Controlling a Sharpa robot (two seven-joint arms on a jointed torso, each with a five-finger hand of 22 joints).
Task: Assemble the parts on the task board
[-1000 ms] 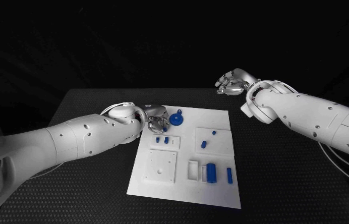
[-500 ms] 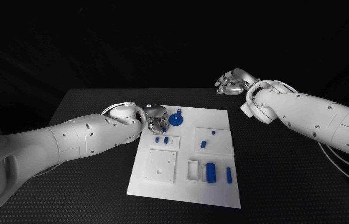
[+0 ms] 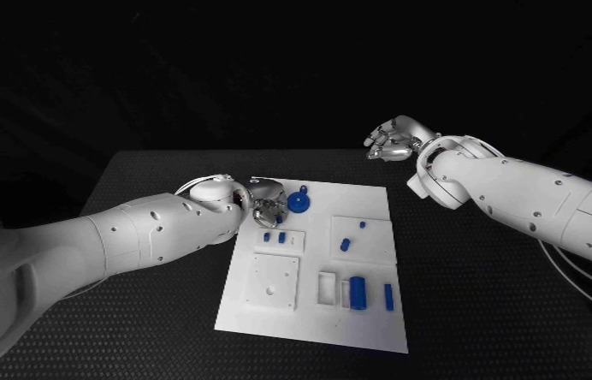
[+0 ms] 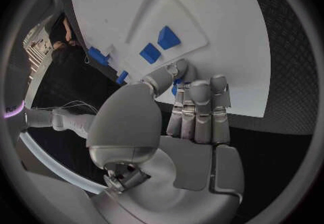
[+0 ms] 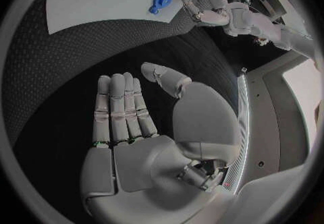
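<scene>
Looking down at the black table [image 3: 494, 311], we see the white task board [image 3: 370, 329] lying in the middle. Small blue parts sit on it. A round blue part [image 3: 298, 202] with a little tab on top sits near the far left corner of the board. Two tiny blue pegs [image 3: 274, 237] stand side by side just below it. Another small blue piece [image 3: 346, 245] lies near the middle, and one more tiny piece [image 3: 364, 224] sits just above it. A bigger blue block [image 3: 357, 292] rests in a slot near the front, with a thin blue bar [image 3: 388, 297] just beside it.

Our left hand [image 3: 263, 203] is at the far left edge of the board, right next to the round blue part. Its fingers [image 4: 200, 110] are pressed close together and bent toward the board. We cannot tell if it is holding anything.

Our right hand [image 3: 397, 139] is up in the air past the far right corner of the board, well apart from all the parts. Its fingers [image 5: 120, 110] are partly bent with the thumb out, and it holds nothing.
</scene>
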